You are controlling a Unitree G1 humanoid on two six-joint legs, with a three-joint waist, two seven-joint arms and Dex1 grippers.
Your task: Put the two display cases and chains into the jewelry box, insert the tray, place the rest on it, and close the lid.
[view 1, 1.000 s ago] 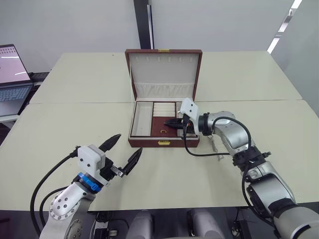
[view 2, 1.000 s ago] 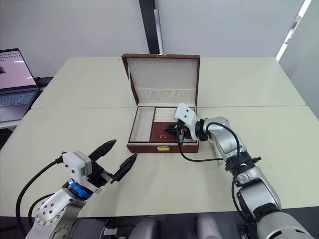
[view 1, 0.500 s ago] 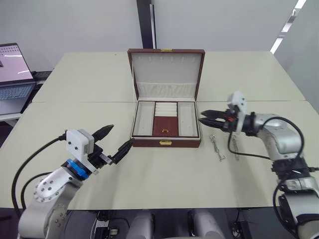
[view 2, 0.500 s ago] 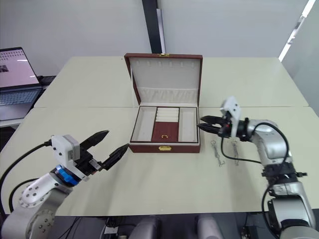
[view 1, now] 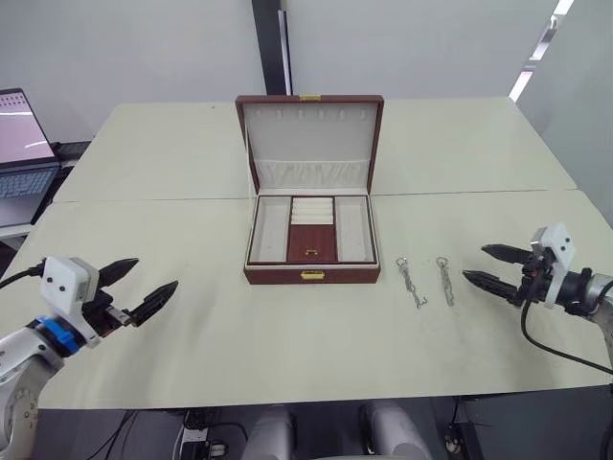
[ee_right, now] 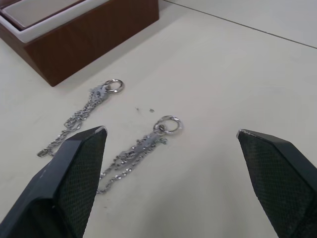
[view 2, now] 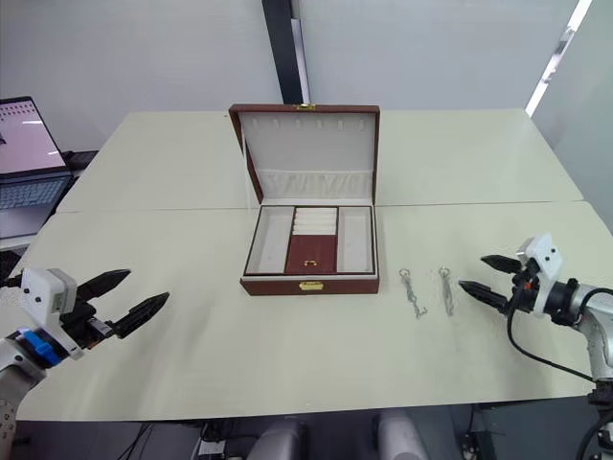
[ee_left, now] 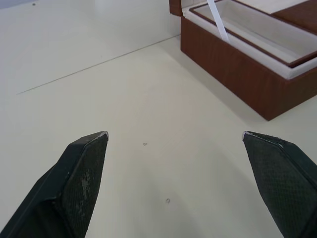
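The jewelry box (view 1: 311, 273) stands in the middle of the table, its lid (view 1: 308, 134) raised upright. The tray (view 1: 310, 230) sits inside it, a small gold piece (view 1: 312, 252) on its brown middle section. Two silver chains (view 1: 410, 280) (view 1: 444, 278) lie on the table right of the box, shown close in the right wrist view (ee_right: 81, 116) (ee_right: 138, 148). My right gripper (view 1: 475, 263) is open and empty, right of the chains and apart from them. Well left of the box, my left gripper (view 1: 156, 273) is open and empty; its wrist view shows the box's corner (ee_left: 237, 79). The display cases are out of view.
An open laptop (view 1: 19, 144) sits past the table's far left corner. A seam (view 1: 144, 199) crosses the table behind the box. A dark pillar (view 1: 268, 48) rises behind the table. Bare tabletop lies in front of the box and around both grippers.
My right gripper has left the tray, swung far right past the chains and opened. My left arm has drawn back to the left, still open.
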